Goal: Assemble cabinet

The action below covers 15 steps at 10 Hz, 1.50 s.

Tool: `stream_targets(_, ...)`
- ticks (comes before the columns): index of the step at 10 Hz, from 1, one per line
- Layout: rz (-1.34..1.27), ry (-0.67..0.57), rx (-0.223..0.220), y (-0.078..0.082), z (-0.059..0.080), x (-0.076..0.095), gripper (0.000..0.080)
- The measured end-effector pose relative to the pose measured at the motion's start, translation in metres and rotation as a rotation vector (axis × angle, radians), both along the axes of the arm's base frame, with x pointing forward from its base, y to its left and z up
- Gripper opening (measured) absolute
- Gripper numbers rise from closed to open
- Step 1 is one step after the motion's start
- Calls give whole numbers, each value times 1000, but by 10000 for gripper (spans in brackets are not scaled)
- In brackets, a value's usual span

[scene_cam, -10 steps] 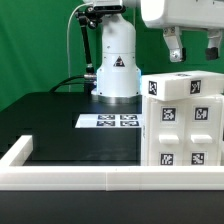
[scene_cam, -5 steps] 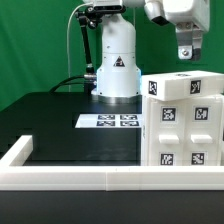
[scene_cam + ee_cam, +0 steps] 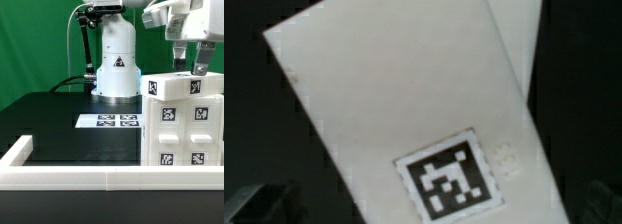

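Gripper [image 3: 190, 62] held spread above cabinet [image 3: 180, 125], nothing pinched; tagged white top [image 3: 411, 110] seen by wrist camera.

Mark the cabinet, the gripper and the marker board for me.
cabinet [image 3: 180, 125], exterior view, on its tagged front face.
gripper [image 3: 189, 62], exterior view, midway between the fingertips, above the cabinet.
marker board [image 3: 108, 121], exterior view, on the flat white strip on the table.

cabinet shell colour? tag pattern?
White cabinet, black-and-white square tags; exterior view shows it best.

black table [image 3: 55, 120], marker board [image 3: 108, 121], cabinet [image 3: 180, 125]
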<state>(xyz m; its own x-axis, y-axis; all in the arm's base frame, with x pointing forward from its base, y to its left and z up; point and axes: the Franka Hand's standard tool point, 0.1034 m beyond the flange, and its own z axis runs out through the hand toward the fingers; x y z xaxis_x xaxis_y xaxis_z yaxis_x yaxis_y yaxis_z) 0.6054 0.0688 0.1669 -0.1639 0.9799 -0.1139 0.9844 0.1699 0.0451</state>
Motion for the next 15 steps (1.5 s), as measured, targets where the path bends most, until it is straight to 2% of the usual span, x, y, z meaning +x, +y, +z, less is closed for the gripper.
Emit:
stream_targets(3,154,20,-34,-11,-2,0,796)
stream_targets(9,111,25,-36,-15,-16,0,796)
stream_targets(11,103,24,-36,-18,-16,0,556)
stream_targets(15,-4,12,-30,-19,-16,0,560)
